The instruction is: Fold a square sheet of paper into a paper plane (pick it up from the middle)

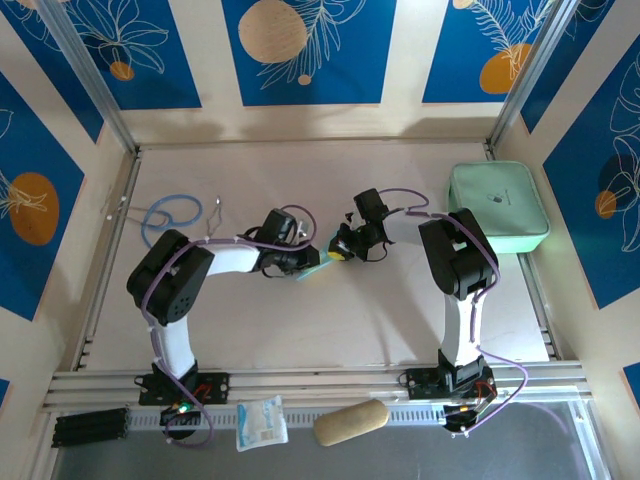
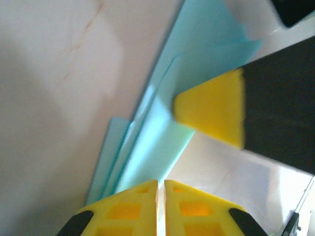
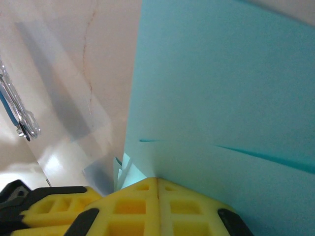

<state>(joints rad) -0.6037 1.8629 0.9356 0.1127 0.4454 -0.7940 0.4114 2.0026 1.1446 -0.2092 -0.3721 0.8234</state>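
Light-blue paper plane (image 2: 150,140) — layered, creased

Heads up: from above, your paper plane (image 1: 313,268) is just a sliver, mostly tucked under the left gripper (image 1: 298,262) and right gripper (image 1: 341,252). Ahead of the right gripper it runs off frame, and the left wrist shot's blurry.
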